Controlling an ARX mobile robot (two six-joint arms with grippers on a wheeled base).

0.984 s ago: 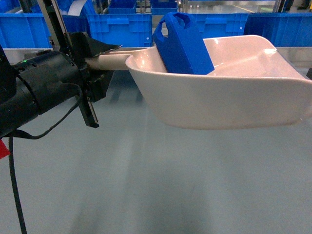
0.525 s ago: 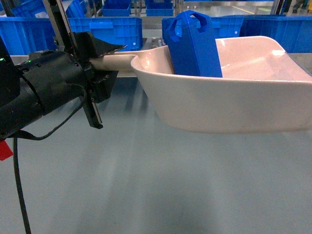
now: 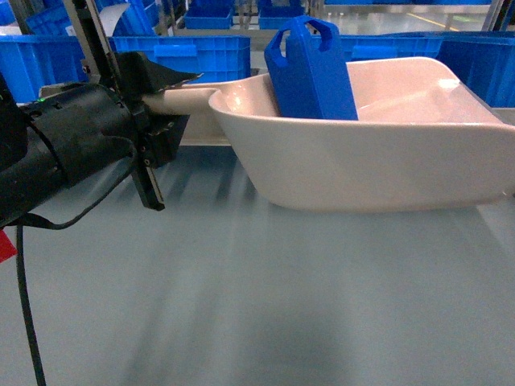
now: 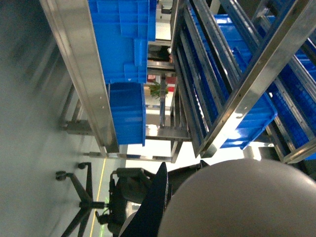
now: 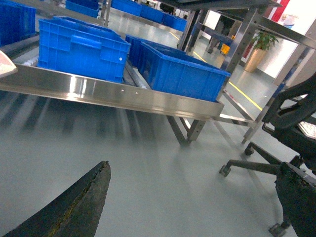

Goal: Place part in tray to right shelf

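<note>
My left gripper (image 3: 161, 100) was clamped on the long flat handle of the tray (image 3: 362, 165), jaws closed tight around it, holding the pale beige scoop up off the grey floor (image 3: 257, 305). Tray sat roughly level, open mouth toward the right of the head view. The part (image 3: 310, 68) stood inside the tray near the handle end, leaning against the back wall, slanted top and loop handle poking above the rim. Bright blue, clearly visible, touching the tray's inner surface.

Left wrist view was filled only at the lower right by the rounded underside of the tray (image 4: 242, 200), with a dark finger (image 4: 157, 207) beside it; steel racks and blue crates (image 4: 127, 113) beyond.

My right gripper (image 5: 192, 207) hung over bare floor, jaws spread wide, nothing between them; one worn dark finger (image 5: 79, 202) low left, the other at the far right edge. Ahead of it was the right shelf (image 5: 113, 96), shiny front rail with small screws, large blue crates (image 5: 81, 49) sitting on it. An office chair (image 5: 281, 143) stood near the right side. Tray and part were well short of that shelf.
</note>
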